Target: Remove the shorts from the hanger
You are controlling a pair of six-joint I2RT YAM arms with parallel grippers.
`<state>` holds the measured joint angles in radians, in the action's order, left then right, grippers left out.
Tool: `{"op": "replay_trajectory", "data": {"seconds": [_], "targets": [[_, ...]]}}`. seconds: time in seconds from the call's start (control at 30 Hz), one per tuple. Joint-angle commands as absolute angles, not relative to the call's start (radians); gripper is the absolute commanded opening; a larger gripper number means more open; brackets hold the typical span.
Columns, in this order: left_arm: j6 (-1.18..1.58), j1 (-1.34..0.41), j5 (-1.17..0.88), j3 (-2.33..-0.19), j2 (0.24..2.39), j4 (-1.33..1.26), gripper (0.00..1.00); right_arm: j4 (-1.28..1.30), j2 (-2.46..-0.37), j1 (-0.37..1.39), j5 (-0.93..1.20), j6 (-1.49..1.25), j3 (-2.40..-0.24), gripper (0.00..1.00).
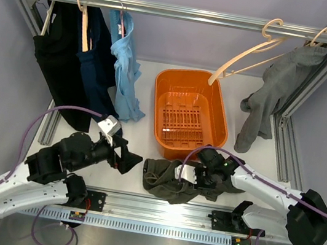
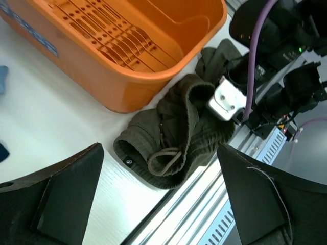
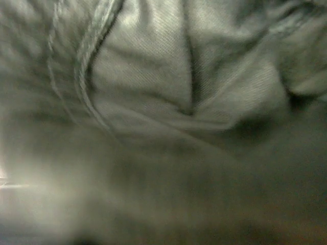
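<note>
At the table's (image 1: pixel 138 146) near edge, the shorts (image 1: pixel 163 183) are lying in a crumpled olive heap, off the hanger (image 1: pixel 249 52) and touching the basket's (image 1: pixel 155 93) near wall at its 6 o'clock. In the left wrist view their ribbed waistband and looped drawcord are facing up.

The right gripper (image 1: pixel 195 180) is pressing into the heap from 3 o'clock, its fingers buried among the folds. Its own camera is showing nothing but blurred green cloth and a seam, so whether the jaws are closed on the fabric cannot be told.

The left gripper (image 1: pixel 127 160) is hovering just beside the shorts at their 9 o'clock, pointing toward them. Its jaws are standing wide apart and holding nothing, the two dark fingers framing the heap in its wrist view without touching it.

Beyond the heap, the orange basket is sitting on the white tabletop with its slotted floor showing.

Farther back, at the basket's 1 o'clock, the pale wooden hanger is hanging bare and tilted from the rail (image 1: pixel 169 10), one long arm sloping down toward the basket's far right corner. A grey garment (image 1: pixel 273 96) is drooping from another hanger at 3 o'clock. At 9 to 10 o'clock, a light blue garment (image 1: pixel 124 73) and dark clothes (image 1: pixel 67 64) are hanging from the same rail.
</note>
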<state>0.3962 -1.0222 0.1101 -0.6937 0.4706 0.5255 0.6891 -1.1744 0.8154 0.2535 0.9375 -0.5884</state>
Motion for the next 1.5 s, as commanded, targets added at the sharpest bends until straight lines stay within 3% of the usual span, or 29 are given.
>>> {"op": "replay_trajectory", "data": {"seconds": [0.0, 0.03, 0.07, 0.3, 0.47, 0.63, 0.9, 1.07, 1.47], "targets": [[0.377, -1.025, 0.189, -0.767, 0.451, 0.526, 0.99, 0.681, -1.131, 0.834, 0.287, 0.972, -0.584, 0.11], [0.368, -1.025, 0.193, -0.784, 0.453, 0.528, 0.99, 0.701, -1.106, 0.836, 0.302, 1.004, -0.597, 0.02], [0.364, -1.025, 0.201, -0.793, 0.451, 0.531, 0.99, 0.747, -1.051, 0.835, 0.343, 1.02, -0.603, 0.0], [0.311, -1.025, 0.227, -0.865, 0.477, 0.528, 0.99, 0.919, -0.864, 0.834, 0.638, 1.077, -0.787, 0.0], [0.305, -1.025, 0.227, -0.939, 0.509, 0.515, 0.99, 0.794, -0.929, 0.834, 0.764, 0.83, -1.106, 0.0], [0.269, -1.025, 0.23, -1.002, 0.528, 0.499, 0.99, 0.595, -0.997, 0.792, 0.739, 0.487, -1.403, 0.0], [0.235, -1.025, 0.252, -1.028, 0.514, 0.46, 0.99, 0.385, -1.144, 0.49, 0.692, 0.129, -1.638, 0.0], [0.241, -1.025, 0.249, -1.006, 0.512, 0.449, 0.99, 0.35, -1.201, 0.399, 0.592, 0.141, -1.605, 0.0], [0.252, -1.025, 0.233, -0.95, 0.525, 0.403, 0.99, 0.189, -1.169, 0.391, 0.376, 0.193, -1.24, 0.0]]}}
